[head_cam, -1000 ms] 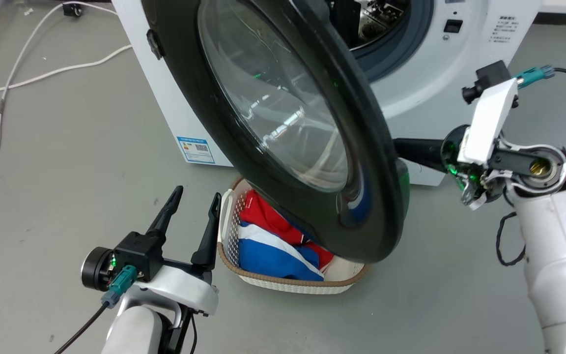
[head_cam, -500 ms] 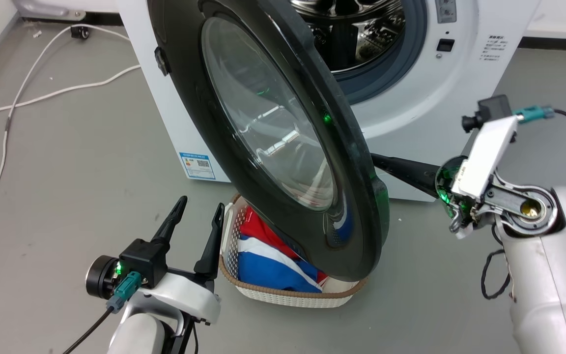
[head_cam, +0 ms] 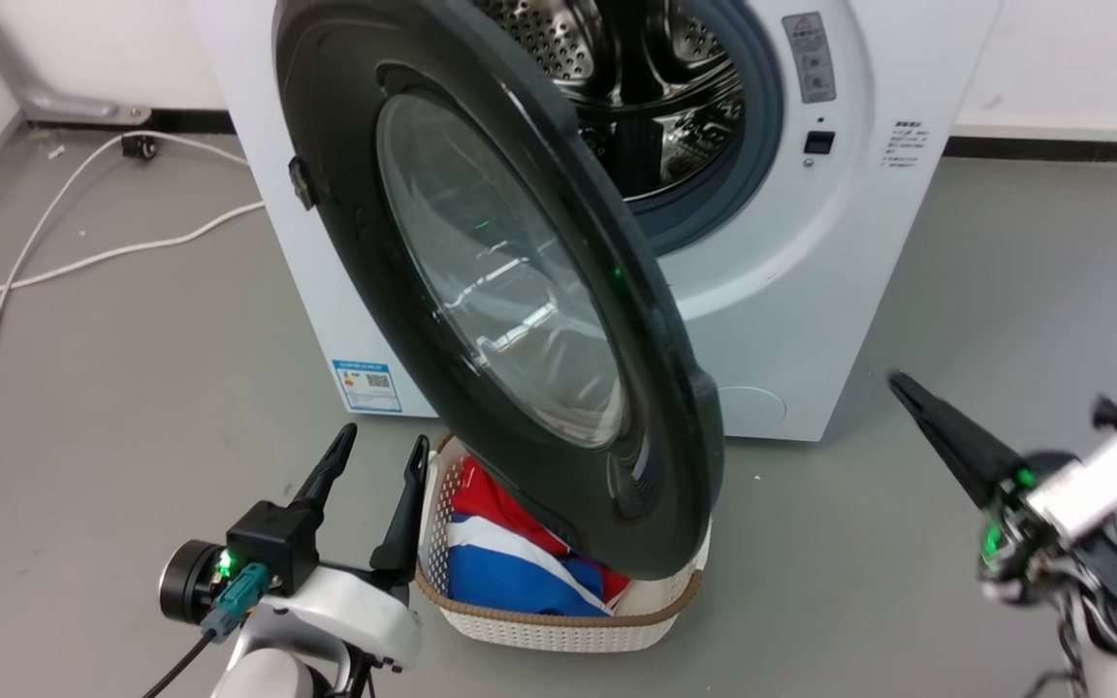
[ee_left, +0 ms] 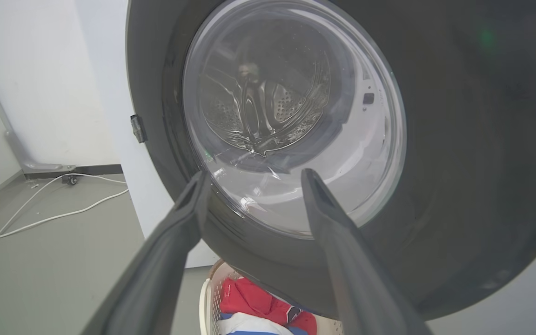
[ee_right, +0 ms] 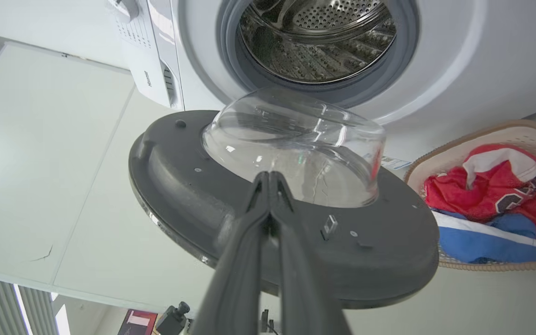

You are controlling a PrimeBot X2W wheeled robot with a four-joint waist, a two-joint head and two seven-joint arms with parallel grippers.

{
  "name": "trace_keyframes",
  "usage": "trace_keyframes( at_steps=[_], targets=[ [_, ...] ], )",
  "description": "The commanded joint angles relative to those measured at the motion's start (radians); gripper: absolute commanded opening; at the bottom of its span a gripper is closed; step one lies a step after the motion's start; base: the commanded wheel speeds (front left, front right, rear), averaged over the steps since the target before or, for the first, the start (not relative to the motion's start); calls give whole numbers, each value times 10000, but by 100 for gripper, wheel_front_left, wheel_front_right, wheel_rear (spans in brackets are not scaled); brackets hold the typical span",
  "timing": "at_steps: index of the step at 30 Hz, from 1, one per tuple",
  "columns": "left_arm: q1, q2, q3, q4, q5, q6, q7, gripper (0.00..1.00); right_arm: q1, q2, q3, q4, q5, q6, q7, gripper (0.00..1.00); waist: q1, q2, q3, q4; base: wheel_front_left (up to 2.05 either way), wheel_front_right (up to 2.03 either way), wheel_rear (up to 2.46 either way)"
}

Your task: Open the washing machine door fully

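The white washing machine [head_cam: 811,271] stands at the centre with its steel drum [head_cam: 655,87] exposed. The washing machine door [head_cam: 500,320], black-rimmed with a bulging glass window, hangs swung out towards me on its left hinge. My left gripper [head_cam: 379,441] is open at the lower left, below the door's outer face and touching nothing; its wrist view looks at the door [ee_left: 458,139] through the spread fingers of that gripper [ee_left: 254,173]. My right gripper [head_cam: 893,380] is shut on nothing, to the right of the door's free edge and apart from it. The right wrist view faces the door's inner side [ee_right: 193,186] past that gripper [ee_right: 268,175].
A cream laundry basket [head_cam: 558,625] with red, white and blue clothes [head_cam: 510,572] sits on the grey floor under the door's lower edge, right beside my left fingers. White cables [head_cam: 83,262] trail across the floor at left. Open floor lies right of the machine.
My right gripper has come away from behind the door's free edge and dropped back to the lower right. The head camera has tilted up. The left arm has not moved.
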Motion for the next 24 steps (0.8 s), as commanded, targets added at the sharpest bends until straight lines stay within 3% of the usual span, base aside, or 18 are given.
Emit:
trace_keyframes(
  at_steps=[1,12,14,15,16,18,19,24],
  targets=[
    [137,49,35,0,-53,3,-24,100,456,36,-197,-224,146,1,-187,0,1,0,-113,-119,0,0,0],
    [461,56,327,70,-50,3,-24,100,3301,117,-279,-1799,-295,1,-2335,1,1,0,-369,-434,0,0,0],
    [513,52,427,68,-31,4,-24,100,3576,123,-80,-2033,-552,2,-2886,85,1,0,-412,-494,0,0,0],
    [524,42,462,67,-16,4,-24,100,3651,125,16,-2139,-654,2,-3145,100,1,0,-428,-513,0,0,0],
    [568,17,566,76,19,4,-24,100,3748,116,271,-2471,-1499,1,-4007,100,1,0,-470,-563,0,0,0],
    [595,0,620,75,18,4,-24,100,3667,82,311,-2626,-2130,1,-4610,100,1,0,-489,-575,0,0,0],
    [601,-38,724,48,55,4,-24,100,3499,-136,368,-2768,-3725,1,-5523,100,1,0,-493,-575,0,0,0],
    [643,-90,861,16,93,4,-24,100,3310,-479,332,-3032,-7310,1,-6690,100,1,0,-514,-550,0,0,0]
  ],
)
